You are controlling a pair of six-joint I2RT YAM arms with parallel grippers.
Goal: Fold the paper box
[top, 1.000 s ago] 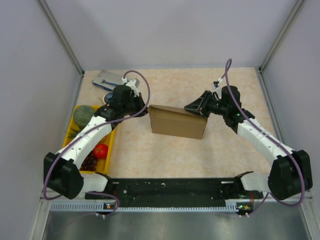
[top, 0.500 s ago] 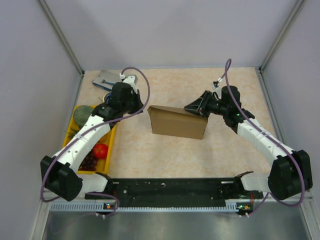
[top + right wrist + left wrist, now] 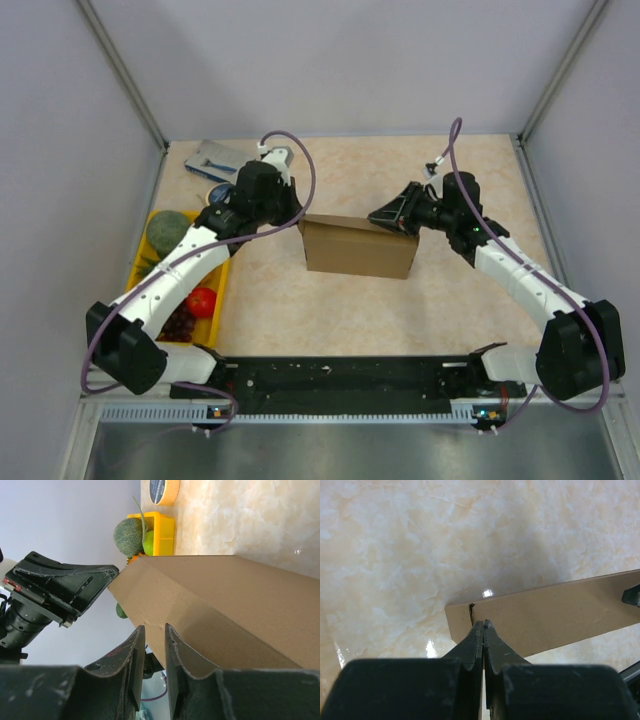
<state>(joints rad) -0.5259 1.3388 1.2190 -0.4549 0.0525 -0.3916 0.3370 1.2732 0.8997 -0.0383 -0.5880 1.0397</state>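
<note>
Two grippers meet one brown cardboard box (image 3: pixel 358 250) standing mid-table (image 3: pixel 400 165). It looks light, stiff and easily creased, so it is probably best held by a thin wall or flap edge. The left gripper (image 3: pixel 483 625) is fully closed and empty, its tips touching the box's top left corner beside a small slit, while the right gripper (image 3: pixel 154 630), nearly closed at the top right corner, has nothing pinched between its fingers.

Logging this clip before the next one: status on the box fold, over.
Left gripper shut, tips at left end of paper box. Right gripper at its right top edge, grip empty. Box standing as carton. Yellow tray off left, not obstructing.
</note>
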